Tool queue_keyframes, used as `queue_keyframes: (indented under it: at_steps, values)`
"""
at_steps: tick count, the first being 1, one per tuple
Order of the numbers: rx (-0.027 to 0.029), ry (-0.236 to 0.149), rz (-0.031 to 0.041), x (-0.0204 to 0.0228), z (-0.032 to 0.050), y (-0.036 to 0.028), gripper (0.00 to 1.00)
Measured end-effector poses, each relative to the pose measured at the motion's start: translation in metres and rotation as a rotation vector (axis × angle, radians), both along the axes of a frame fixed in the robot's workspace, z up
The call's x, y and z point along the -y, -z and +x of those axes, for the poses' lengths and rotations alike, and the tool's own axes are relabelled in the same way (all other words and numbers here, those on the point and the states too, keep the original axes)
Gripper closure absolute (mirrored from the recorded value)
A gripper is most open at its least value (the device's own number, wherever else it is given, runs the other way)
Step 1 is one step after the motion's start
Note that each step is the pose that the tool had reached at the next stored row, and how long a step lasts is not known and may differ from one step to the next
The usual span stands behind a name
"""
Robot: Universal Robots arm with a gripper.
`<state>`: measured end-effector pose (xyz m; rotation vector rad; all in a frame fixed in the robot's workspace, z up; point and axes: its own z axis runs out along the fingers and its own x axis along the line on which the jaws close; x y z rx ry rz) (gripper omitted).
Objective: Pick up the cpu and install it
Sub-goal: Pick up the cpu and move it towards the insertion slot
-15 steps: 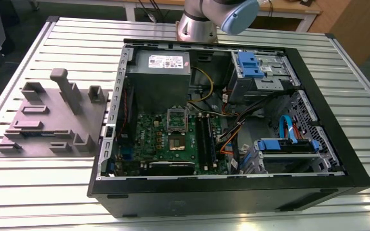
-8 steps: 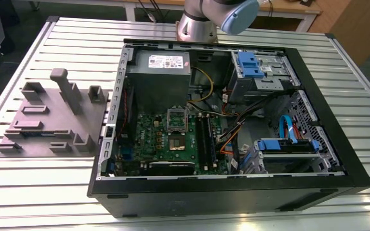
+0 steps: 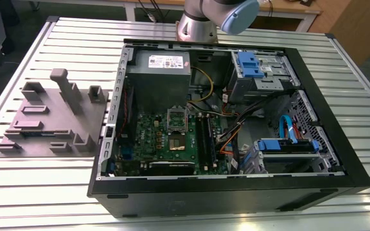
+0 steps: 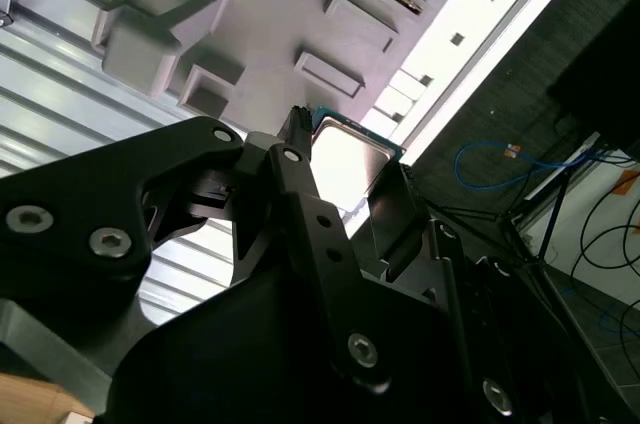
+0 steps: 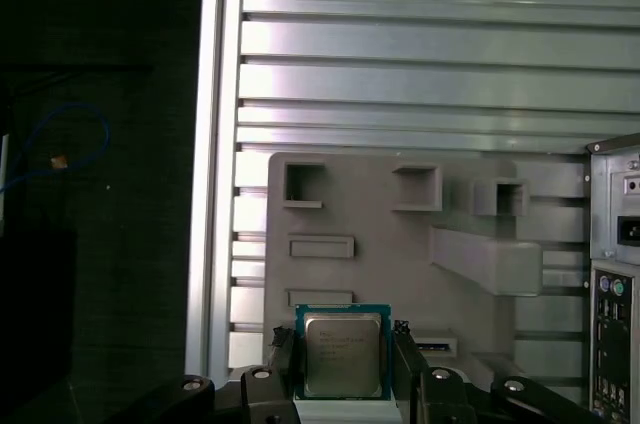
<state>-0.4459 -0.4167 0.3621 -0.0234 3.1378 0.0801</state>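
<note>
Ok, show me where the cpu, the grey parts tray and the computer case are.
cpu (image 5: 343,352): first wrist view, middle of its silver top.
grey parts tray (image 3: 58,119): exterior view, bare flat base.
computer case (image 3: 236,197): exterior view, near black outer wall.

The slatted table (image 3: 37,192), the open computer case (image 3: 223,195) and the grey fixture plate (image 3: 50,118) are taken in from high up, at a slant, in the exterior view. In both wrist views the gripper (image 5: 343,339) (image 4: 350,182) is looked along at close range, from two angles. Shared by both are the cpu (image 5: 343,356) (image 4: 350,156) between the jaws and the plate beyond them.
</note>
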Motion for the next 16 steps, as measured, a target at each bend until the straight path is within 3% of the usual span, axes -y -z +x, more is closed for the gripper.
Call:
queue_keyframes:
  at_steps: [16]
  values:
    - [0.0001, 0.0, 0.0001, 0.0, 0.0067, 0.0001, 0.53]
